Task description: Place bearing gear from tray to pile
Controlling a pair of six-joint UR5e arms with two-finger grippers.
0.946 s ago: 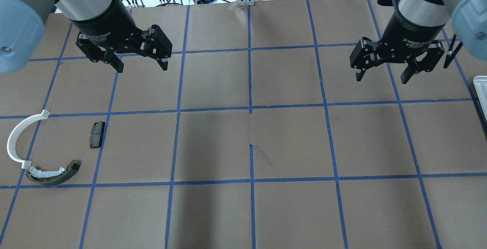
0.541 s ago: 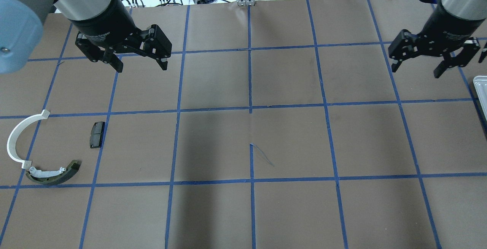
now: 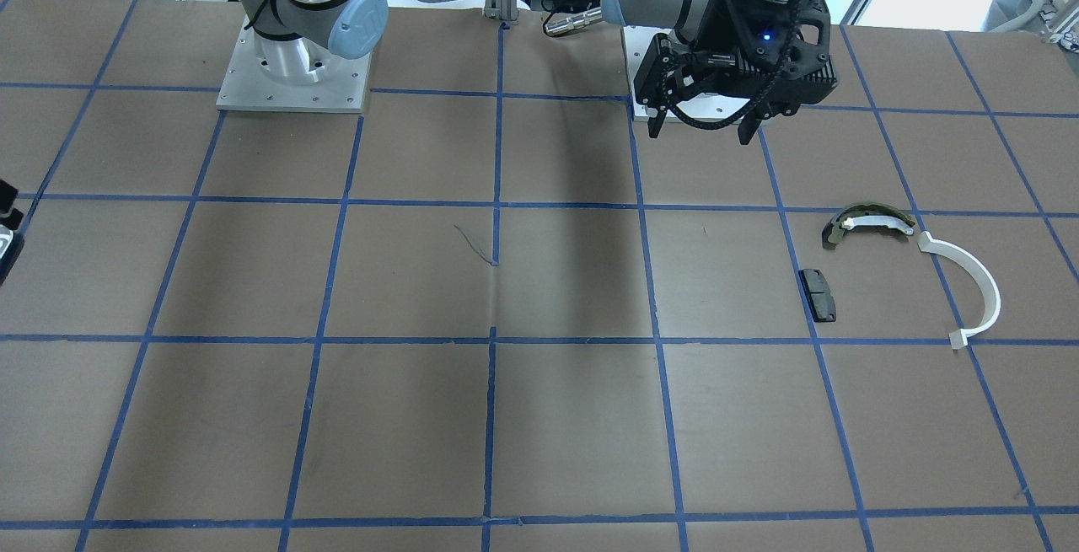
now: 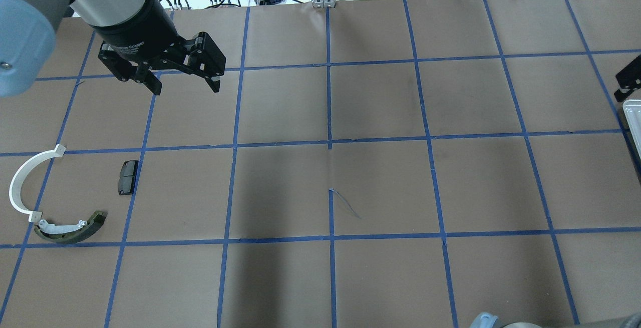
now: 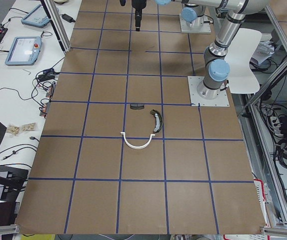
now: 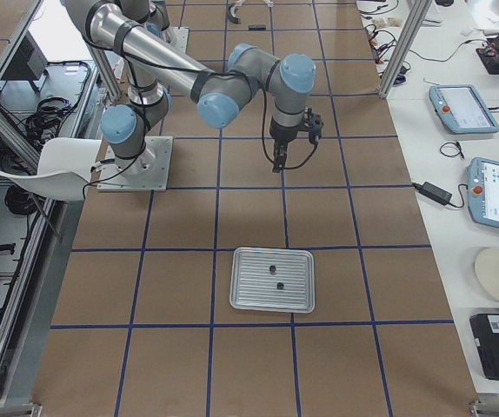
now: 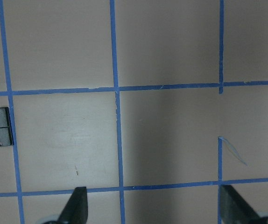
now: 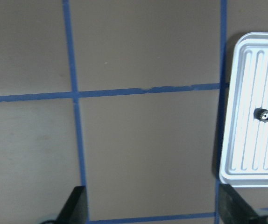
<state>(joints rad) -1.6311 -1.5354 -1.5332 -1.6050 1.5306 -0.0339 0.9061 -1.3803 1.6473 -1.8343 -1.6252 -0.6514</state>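
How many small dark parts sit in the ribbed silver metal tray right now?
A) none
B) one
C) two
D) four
C: the exterior right view shows two small dark parts lying apart near the middle of the ribbed silver metal tray. The right wrist view catches only one, since the tray is cut off at that view's edge.

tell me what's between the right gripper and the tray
Just bare table crossed by blue tape lines, from right gripper to tray, in the exterior right view.
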